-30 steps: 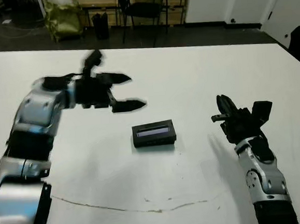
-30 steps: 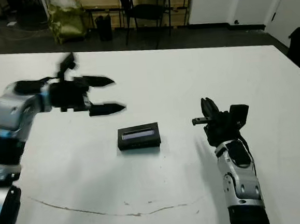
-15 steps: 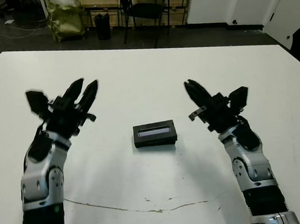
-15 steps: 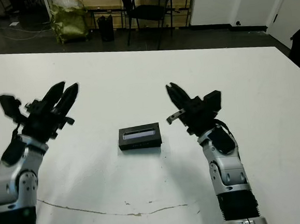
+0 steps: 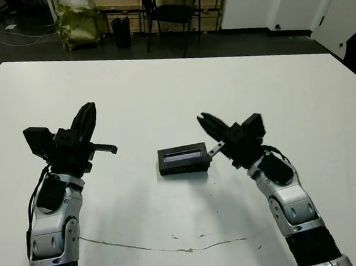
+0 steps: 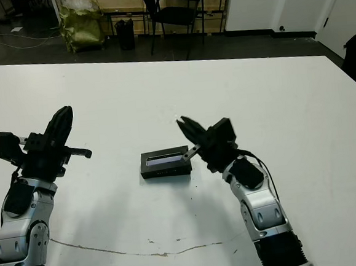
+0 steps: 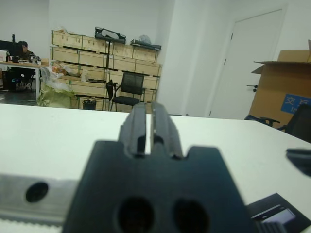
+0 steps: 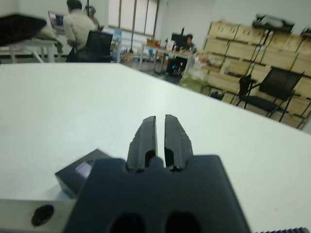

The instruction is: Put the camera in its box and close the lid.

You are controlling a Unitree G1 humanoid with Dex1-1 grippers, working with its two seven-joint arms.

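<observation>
A black lid (image 5: 182,156) with a pale lavender strip lies flat on top of the black box (image 5: 184,168) at the table's middle, so the box reads as closed. The camera is hidden. My right gripper (image 5: 201,118) is shut and hovers just right of the box's right end, pointing up and left. In the right wrist view its fingers (image 8: 146,133) sit pressed together with the box (image 8: 80,172) below and beside them. My left gripper (image 5: 89,110) is shut, raised well left of the box with nothing in it; its fingers (image 7: 137,121) touch.
A thin dark scratch line (image 5: 175,249) runs along the white table (image 5: 272,76) near its front edge. Beyond the far edge stand a black chair (image 5: 177,10) and a yellow-green bag (image 5: 76,21). People (image 8: 80,24) sit at desks far behind.
My left gripper swung back from beside the box to the left and closed. My right gripper travelled left from the table's right side to the box's right end.
</observation>
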